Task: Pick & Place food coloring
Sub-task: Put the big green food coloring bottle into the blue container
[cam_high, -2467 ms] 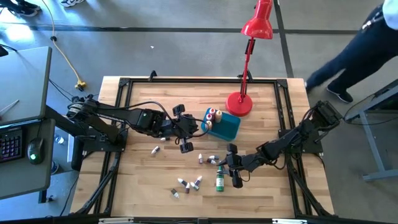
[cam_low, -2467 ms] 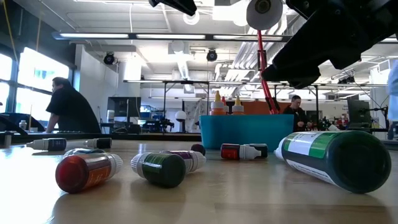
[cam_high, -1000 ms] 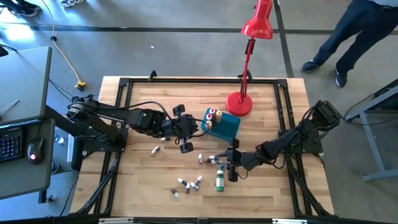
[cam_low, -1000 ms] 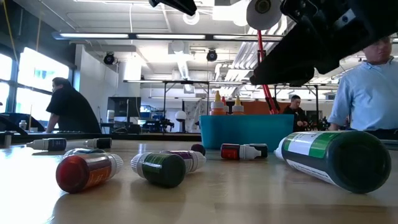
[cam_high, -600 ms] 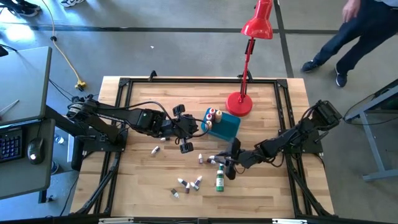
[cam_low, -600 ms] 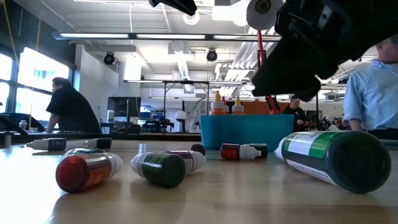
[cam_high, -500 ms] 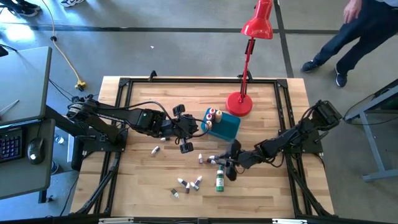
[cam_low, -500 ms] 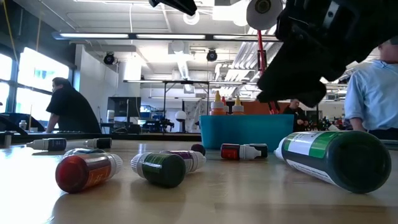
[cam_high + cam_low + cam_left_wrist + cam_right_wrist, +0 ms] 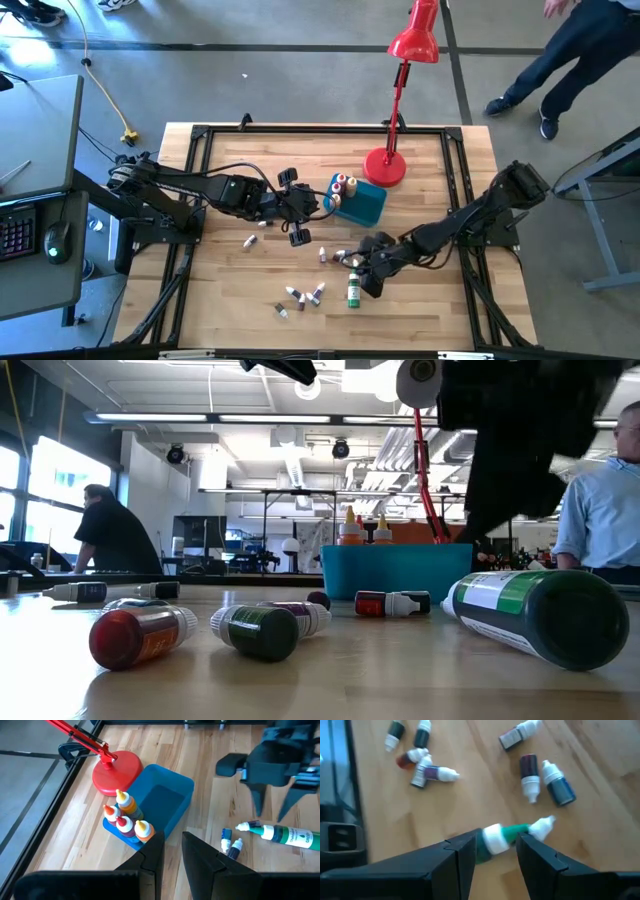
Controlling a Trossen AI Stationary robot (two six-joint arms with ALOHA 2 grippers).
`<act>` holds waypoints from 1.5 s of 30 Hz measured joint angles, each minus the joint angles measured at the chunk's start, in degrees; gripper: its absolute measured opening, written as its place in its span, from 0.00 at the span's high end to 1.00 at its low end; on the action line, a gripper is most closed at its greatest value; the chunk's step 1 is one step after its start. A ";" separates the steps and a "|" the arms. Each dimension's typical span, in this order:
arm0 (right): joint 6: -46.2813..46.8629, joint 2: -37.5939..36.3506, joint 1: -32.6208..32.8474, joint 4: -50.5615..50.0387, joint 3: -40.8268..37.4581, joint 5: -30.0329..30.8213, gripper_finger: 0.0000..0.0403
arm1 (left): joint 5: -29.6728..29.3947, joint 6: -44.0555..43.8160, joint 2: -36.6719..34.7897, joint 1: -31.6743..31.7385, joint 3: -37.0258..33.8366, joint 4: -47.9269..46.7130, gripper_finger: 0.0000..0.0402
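The food coloring bottles lie scattered on their sides on the wooden table (image 9: 230,290); four more stand in the teal tub (image 9: 365,205). A large green bottle (image 9: 353,291) with a white cap lies near the middle and shows large in the low view (image 9: 540,615). My right gripper (image 9: 358,268) is open, low over this bottle's cap end, and its fingers stand on either side of the white cap (image 9: 493,840) without touching it. My left gripper (image 9: 297,212) waits beside the tub's left end, its fingers a little apart (image 9: 172,852) and empty.
A red desk lamp stands on its base (image 9: 385,166) behind the tub. Small bottles lie in groups near the middle (image 9: 335,257) and toward the near edge (image 9: 300,297), and one lies apart on the left (image 9: 248,241). A person stands beyond the table's far right corner (image 9: 590,40).
My right gripper has gone down, turning as it went, until its open fingers straddle the green bottle's cap end. The bottles lie where they were. The person beyond the table has walked.
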 joint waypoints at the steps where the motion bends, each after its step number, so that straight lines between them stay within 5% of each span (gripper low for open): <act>1: 1.65 0.00 0.00 -2.15 1.57 -0.67 0.67 | 0.00 0.01 0.00 -0.01 0.00 0.00 0.84; 16: 29.70 1.69 -1.16 -7.47 3.10 -5.63 0.67 | 0.14 0.00 0.00 0.00 0.00 2.36 0.84; 24: 32.99 8.39 -1.68 4.68 3.38 -9.49 0.67 | 2.47 2.35 0.07 -0.01 0.00 0.11 0.84; 36: 35.42 9.29 -2.03 -1.37 3.29 -7.27 0.67 | -0.19 3.06 0.07 -0.01 0.00 -8.22 0.84; 45: 25.02 9.10 -4.07 -0.81 3.37 -7.28 0.67 | -0.20 0.37 0.07 0.01 0.00 -10.06 0.84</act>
